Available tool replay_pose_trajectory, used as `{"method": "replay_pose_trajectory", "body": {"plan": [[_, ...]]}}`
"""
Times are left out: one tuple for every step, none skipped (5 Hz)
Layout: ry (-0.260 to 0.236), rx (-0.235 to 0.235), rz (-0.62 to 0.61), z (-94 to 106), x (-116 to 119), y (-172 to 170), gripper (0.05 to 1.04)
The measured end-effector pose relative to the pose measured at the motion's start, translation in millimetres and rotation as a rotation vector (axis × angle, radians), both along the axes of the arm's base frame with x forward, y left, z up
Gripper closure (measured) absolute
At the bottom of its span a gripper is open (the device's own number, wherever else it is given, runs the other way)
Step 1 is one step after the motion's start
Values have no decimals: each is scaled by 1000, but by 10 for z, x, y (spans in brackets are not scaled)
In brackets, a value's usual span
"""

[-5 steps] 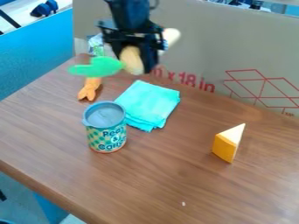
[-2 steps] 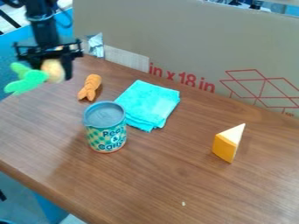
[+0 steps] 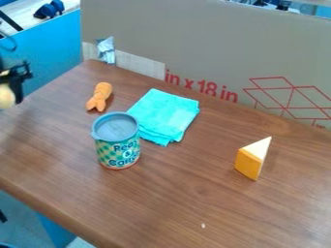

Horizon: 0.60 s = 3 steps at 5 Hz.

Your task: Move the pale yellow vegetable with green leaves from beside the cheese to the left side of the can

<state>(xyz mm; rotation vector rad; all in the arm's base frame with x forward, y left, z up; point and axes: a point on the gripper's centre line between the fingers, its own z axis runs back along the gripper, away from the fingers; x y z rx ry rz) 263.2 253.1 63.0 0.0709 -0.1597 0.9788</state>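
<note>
At the far left edge, partly out of view, the black gripper (image 3: pixel 15 87) is shut on a tan toy vegetable (image 3: pixel 6 97), held above the table's left side. An orange toy shrimp (image 3: pixel 99 96) lies toward the back left of the table. Right of the shrimp is a folded turquoise cloth (image 3: pixel 164 114). In front of the cloth stands an upright can (image 3: pixel 117 151) with a printed label and a grey top. A yellow wedge (image 3: pixel 250 162) with a pale upper face stands at the right.
The brown wooden table (image 3: pixel 174 198) has a tiny pale speck near its front. A tall cardboard panel (image 3: pixel 213 43) with red print runs along the back, with a silvery piece (image 3: pixel 106 50) at its left end. A blue panel (image 3: pixel 48 48) borders the left side.
The gripper has swung left from above the cloth and shrimp to the view's left edge, carrying the tan toy, whose green leaves have passed out of view. The table objects have not moved.
</note>
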Motion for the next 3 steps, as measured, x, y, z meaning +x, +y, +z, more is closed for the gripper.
{"method": "replay_pose_trajectory", "body": {"plan": [[22, -12, -4, -231, 29, -26, 426], [13, -18, -100, -284, 225, -269, 426], [-8, -74, -224, -339, 390, -646, 426]]}}
